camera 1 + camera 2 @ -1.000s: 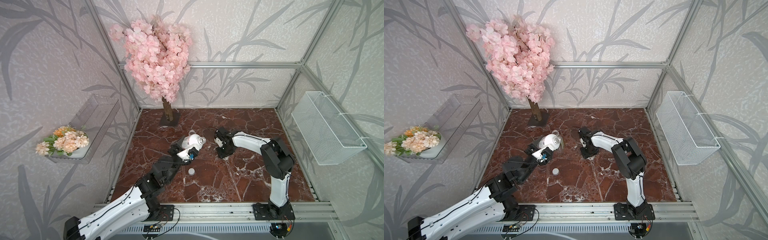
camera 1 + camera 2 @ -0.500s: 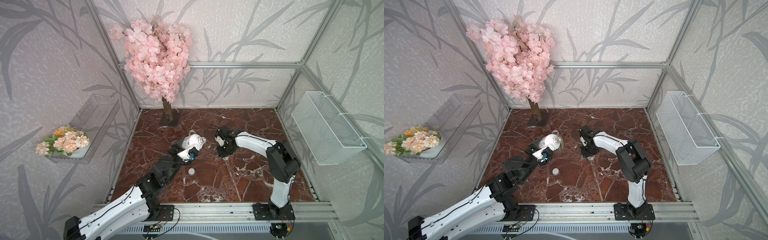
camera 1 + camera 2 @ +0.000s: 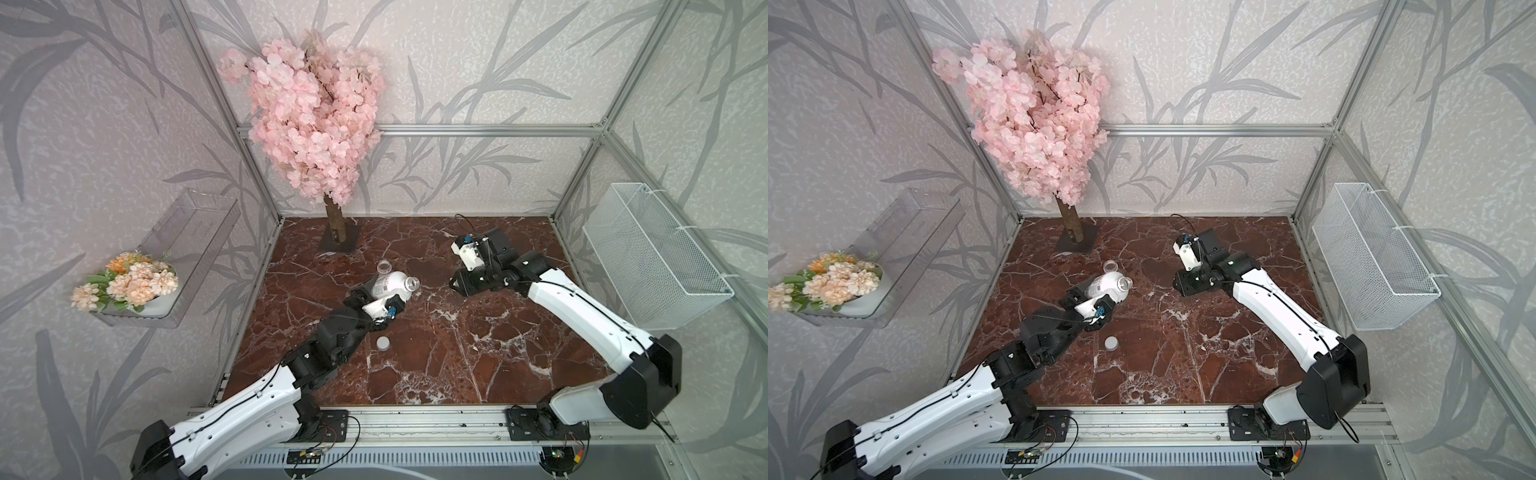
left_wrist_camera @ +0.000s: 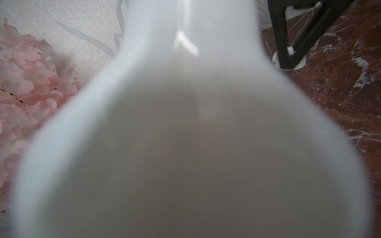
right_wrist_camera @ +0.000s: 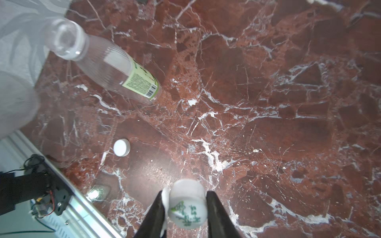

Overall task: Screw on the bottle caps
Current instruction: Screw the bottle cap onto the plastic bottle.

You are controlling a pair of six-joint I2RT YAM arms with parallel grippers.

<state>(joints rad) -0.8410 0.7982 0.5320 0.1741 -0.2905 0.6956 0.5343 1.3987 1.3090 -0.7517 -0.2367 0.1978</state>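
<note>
1. Right wrist view: my right end effector (image 5: 186, 198) pinches the printed cap (image 5: 186, 208) between both fingers, with the printed top facing the camera.
2. Plain cap (image 3: 382, 342): lies flat on the surface (image 3: 478, 353), closed face up, just beside my left forearm and apart from both bottles.
3. White bottle (image 3: 388, 284): clamped in my left end effector (image 3: 380, 298) and tilted well off upright. Its long axis runs from that end effector toward my right arm, open mouth leading. The left wrist view shows it only as a blur.
4. Clear bottle (image 5: 115, 68): green label, stands upright just behind the white bottle toward the back wall, open mouth up.
</note>
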